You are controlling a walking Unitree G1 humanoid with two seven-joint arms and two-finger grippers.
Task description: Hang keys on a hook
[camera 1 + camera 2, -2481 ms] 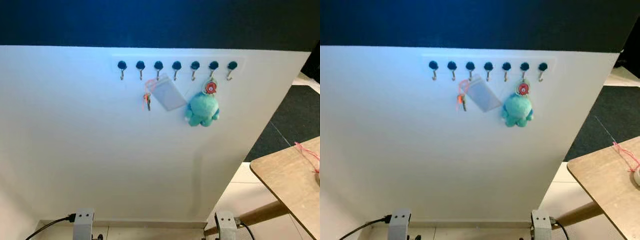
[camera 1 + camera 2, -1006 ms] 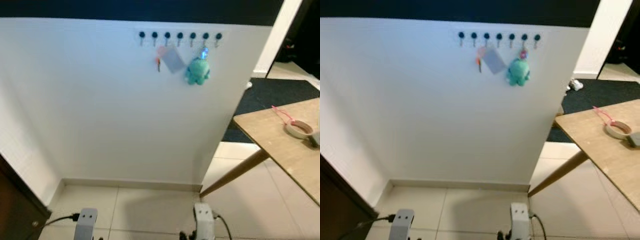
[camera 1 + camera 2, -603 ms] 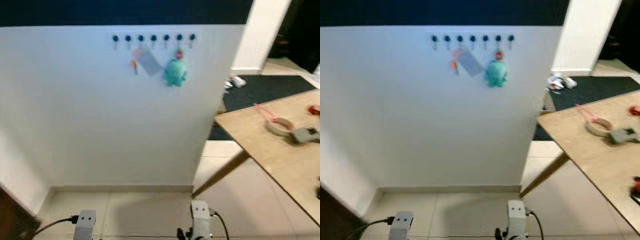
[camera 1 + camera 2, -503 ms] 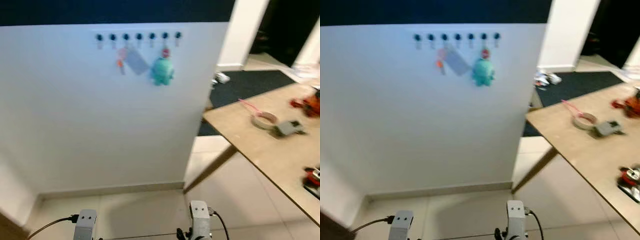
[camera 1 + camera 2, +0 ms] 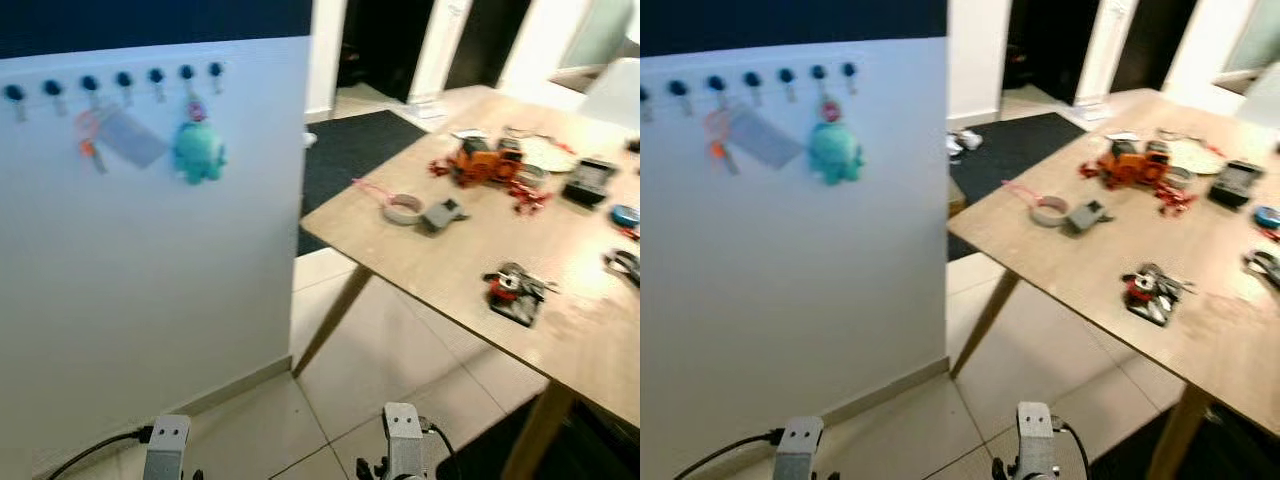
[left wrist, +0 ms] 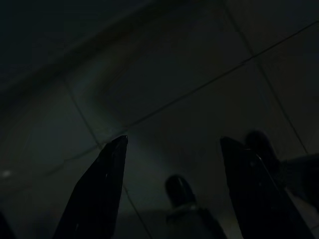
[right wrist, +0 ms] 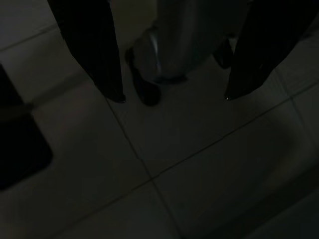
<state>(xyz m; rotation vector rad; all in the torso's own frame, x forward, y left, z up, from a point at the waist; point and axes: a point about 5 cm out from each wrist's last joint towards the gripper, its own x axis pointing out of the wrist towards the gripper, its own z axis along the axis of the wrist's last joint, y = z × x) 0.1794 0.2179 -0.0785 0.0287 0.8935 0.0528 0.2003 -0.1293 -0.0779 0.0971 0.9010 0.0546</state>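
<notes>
Keys (image 5: 90, 150) with an orange tag hang from one of the hooks (image 5: 88, 85) on the white partition wall (image 5: 150, 280), beside a grey card holder (image 5: 130, 140) and a teal plush toy (image 5: 198, 152); the row of dark-knobbed hooks runs along the top of that wall. They are well apart from both sets of fingers, which point down at the tiled floor (image 7: 164, 164) far below the hooks.

To the right of the wall stands a wooden table (image 5: 430, 270). On it lie a roll of tape (image 5: 403, 210) with a pink cord, a small grey block (image 5: 438, 215), an orange toy (image 5: 478, 163), and a red and black bundle (image 5: 515, 290) nearer the front edge; what that bundle is cannot be made out through the blur.

The left gripper (image 6: 172, 149) hangs low in shade over the tiles, its two black fingers spread with nothing between them. The right gripper (image 7: 174, 97) also hangs over the floor, fingers spread wide and holding nothing, with the robot's silver leg and dark foot (image 7: 144, 84) seen past them.
</notes>
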